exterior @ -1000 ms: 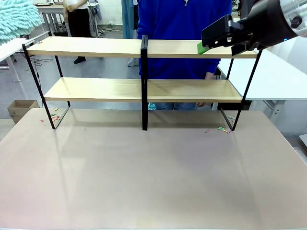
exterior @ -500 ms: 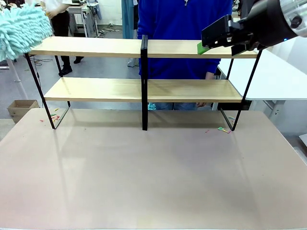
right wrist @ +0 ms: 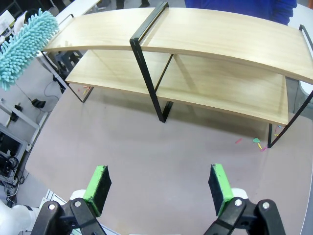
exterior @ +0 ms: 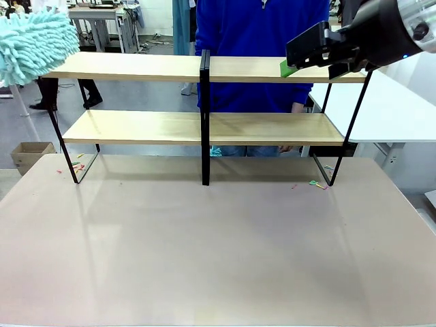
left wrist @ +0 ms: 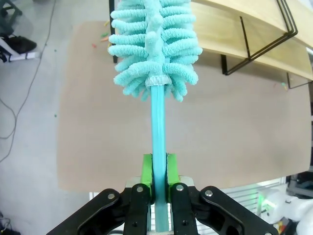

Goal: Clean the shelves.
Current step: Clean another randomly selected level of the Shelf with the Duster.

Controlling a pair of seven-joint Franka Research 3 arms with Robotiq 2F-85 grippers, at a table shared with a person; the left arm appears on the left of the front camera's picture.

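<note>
The left gripper (left wrist: pixel 159 169) pinches the handle of a teal duster (left wrist: pixel 152 44), whose fluffy head (seen at the front view's left edge) sits by the top board's left end of the shelves (exterior: pixel 204 126), which stand at the table's (exterior: pixel 218 259) far side. The right gripper (right wrist: pixel 159 188) hangs spread above the table, holding nothing.

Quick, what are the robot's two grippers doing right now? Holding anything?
Left gripper: closed on the handle of the teal duster.
Right gripper: open, holding nothing, up above the table in front of the shelves.
</note>
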